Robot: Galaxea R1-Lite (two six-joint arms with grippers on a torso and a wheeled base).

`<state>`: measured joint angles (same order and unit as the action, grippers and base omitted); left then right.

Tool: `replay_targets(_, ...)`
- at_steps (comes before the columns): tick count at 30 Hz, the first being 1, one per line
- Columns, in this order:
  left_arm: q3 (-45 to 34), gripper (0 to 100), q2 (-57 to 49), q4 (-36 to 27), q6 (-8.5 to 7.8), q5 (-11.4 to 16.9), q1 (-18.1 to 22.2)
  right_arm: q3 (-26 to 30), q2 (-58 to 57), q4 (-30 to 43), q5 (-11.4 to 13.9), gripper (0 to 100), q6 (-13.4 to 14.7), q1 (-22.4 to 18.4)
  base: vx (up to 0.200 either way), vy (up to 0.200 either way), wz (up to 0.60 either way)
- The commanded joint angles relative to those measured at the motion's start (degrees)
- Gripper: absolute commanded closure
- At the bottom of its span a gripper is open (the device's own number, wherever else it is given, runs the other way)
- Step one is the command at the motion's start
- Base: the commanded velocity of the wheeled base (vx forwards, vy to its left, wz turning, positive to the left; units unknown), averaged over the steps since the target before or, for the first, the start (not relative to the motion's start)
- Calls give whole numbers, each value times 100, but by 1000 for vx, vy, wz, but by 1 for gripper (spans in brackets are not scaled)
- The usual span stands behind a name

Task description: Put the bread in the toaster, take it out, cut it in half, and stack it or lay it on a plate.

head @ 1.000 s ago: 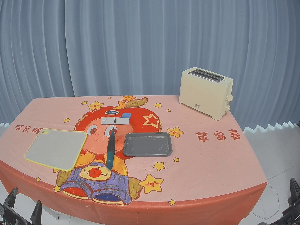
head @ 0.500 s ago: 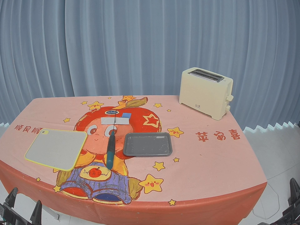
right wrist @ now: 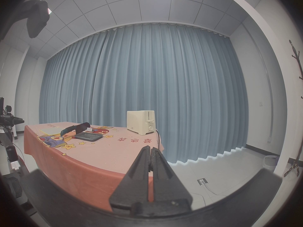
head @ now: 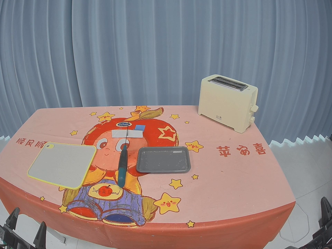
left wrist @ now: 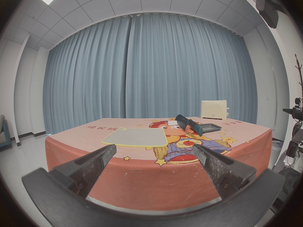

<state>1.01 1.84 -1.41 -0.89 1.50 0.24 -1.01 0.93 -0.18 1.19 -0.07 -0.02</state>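
- Nothing has shifted since the earlier head views: both arms and every item sit where they were.
- Left gripper [left wrist: 153, 149]: low, off the near left edge of the tabletop [head: 224, 177] and a little above its level, facing out over it. Fingers [left wrist: 94, 164] are spread wide with nothing between them.
- Right gripper [right wrist: 151, 152]: low, off the right end of the tabletop, aimed towards that edge. Fingers are pressed together tip to tip and grip nothing.
- Toaster [head: 228, 102]: cream, boxy and upright on the far right corner of the tabletop. Two slots on top face upward, and a lever and knob sit on its right end. It is well apart from the other items.
- Plate [head: 163, 159]: a dark grey rectangular tray with a shallow rim, lying flat near the middle.
- Knife [head: 122, 163]: just left of the plate, between it and the cutting board [head: 62, 164]. The teal handle points to the near edge. The blade runs away edge-on and crosses a pale rectangular piece [head: 135, 134]. In the left wrist view the blade end sits higher than the handle.
- Cutting board: grey with a yellow rim, flat on the near left part of the tabletop, apart from the knife.
- Small blue square [head: 139, 127]: just beyond the pale piece. I cannot tell what it is.
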Motion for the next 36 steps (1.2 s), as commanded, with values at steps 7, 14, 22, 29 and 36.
replay_targets(7,-48,0,9,1,1,-1,2,101,-93,-8,-32,100,-19,2,0,0,0)
replay_targets(14,-48,0,9,1,1,-1,2,92,-93,-1089,-111,100,-265,2,0,0,0)
replay_targets(22,-48,0,9,1,1,-1,2,48,-93,-887,197,100,-353,11,0,0,0)
replay_targets(29,-48,0,9,1,1,-1,2,-690,136,-316,575,100,289,99,0,0,0)
replay_targets(36,-48,0,9,1,1,-1,2,-1490,1314,-333,496,100,746,301,0,0,0)
